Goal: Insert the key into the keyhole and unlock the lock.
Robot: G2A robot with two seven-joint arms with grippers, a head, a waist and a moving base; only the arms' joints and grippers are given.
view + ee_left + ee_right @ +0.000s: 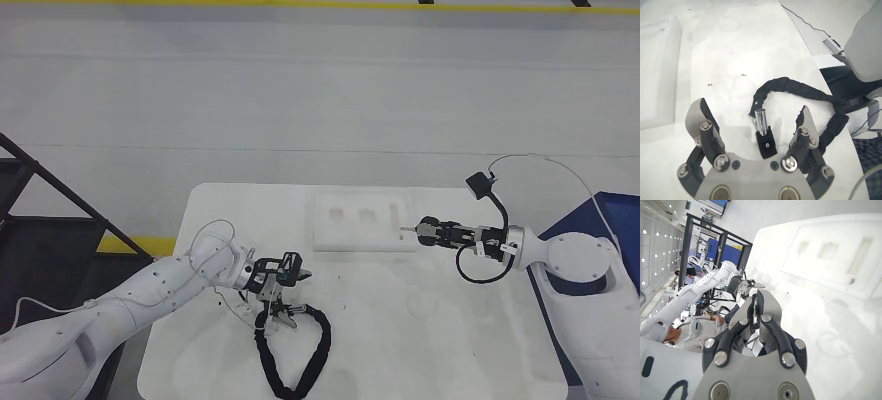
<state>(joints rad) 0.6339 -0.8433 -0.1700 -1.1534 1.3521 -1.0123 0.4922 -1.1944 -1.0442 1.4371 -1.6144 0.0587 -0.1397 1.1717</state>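
Your left gripper [753, 109] is hovering low over the near-left part of the white table [450, 330], its fingers [705, 110] spread wide on either side of the lock's shiny metal cylinder [761, 121] and touching nothing. The cylinder is jutting out of one end of the chain lock [810, 94], whose black fabric sleeve is curling in a loop across the tabletop toward the near edge; in the top view the loop [300, 360] is lying just below the left gripper [279, 312].

Your right gripper [756, 302] is pinching the key [755, 306], a flat bit of metal pressed between its pads, with the thin tip [404, 229] sticking out toward the left arm. The right gripper [420, 230] is hanging beside the right end of the white foam tray [365, 225], which is sitting at the far middle of the table. Key and lock are lying well apart, with bare tabletop between them.
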